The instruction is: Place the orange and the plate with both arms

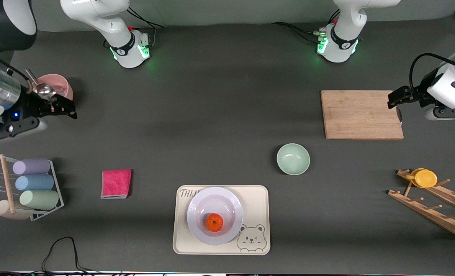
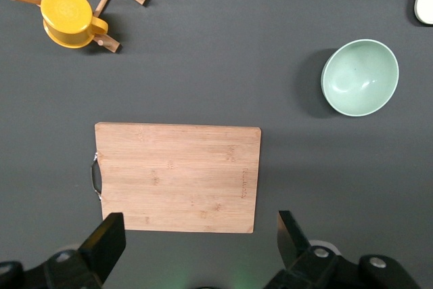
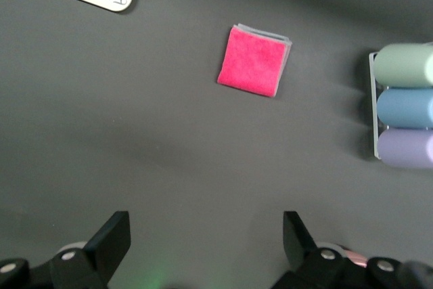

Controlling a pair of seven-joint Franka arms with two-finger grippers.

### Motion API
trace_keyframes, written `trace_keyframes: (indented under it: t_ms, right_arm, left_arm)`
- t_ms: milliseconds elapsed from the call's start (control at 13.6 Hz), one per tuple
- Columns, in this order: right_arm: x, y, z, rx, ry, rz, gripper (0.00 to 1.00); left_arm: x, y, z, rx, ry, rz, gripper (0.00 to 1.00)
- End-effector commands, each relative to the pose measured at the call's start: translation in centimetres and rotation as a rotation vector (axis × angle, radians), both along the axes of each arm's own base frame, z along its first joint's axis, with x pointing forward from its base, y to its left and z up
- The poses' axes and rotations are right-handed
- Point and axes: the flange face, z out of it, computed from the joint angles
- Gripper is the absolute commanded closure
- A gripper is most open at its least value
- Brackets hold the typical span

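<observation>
- Orange fruit first: the orange sits in the well of the plate, off centre toward the side nearest the front camera. It is round, so it has no long axis to speak of; whether a stem end faces up is hard to tell from this height.
- White and faintly lavender, the plate lies flat and face up on the cream bear tray, covering part of the lettering at one corner; the bear drawing shows just beside the plate's rim. The plate is round too and points no particular way; the tray's long side runs from one arm's end of the table to the other.
- The left gripper hangs over the edge of the wooden cutting board, jaws spread wide and holding nothing.
- The right gripper hovers over bare table near the pink cup, fingers wide apart and empty; both grippers are well apart from the plate.
- A pale green bowl stands between the board and the tray.
- A pink cloth lies flat beside the tray, toward the right arm's end, with a rack of pastel cups farther that way.
- A yellow cup rests on the wooden rack at the left arm's end.
</observation>
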Motion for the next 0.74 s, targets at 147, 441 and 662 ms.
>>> trace_keyframes:
  t_ms: [147,441,662]
  right_arm:
    - [-2.7,-2.7,1.1,-0.037,-0.036,-0.059,0.00]
    - [-3.1,0.3,1.3,-0.016,0.000,-0.156,0.00]
    - [-3.1,-1.1,1.9,-0.026,-0.008,-0.145,0.00]
  left_arm:
    - [-1.0,1.3,2.0,0.039,-0.005,0.016,0.00]
    - [-0.8,2.0,2.8,0.028,-0.018,0.031,0.00]
    - [-0.3,1.6,2.5,0.040,-0.012,0.019,0.00]
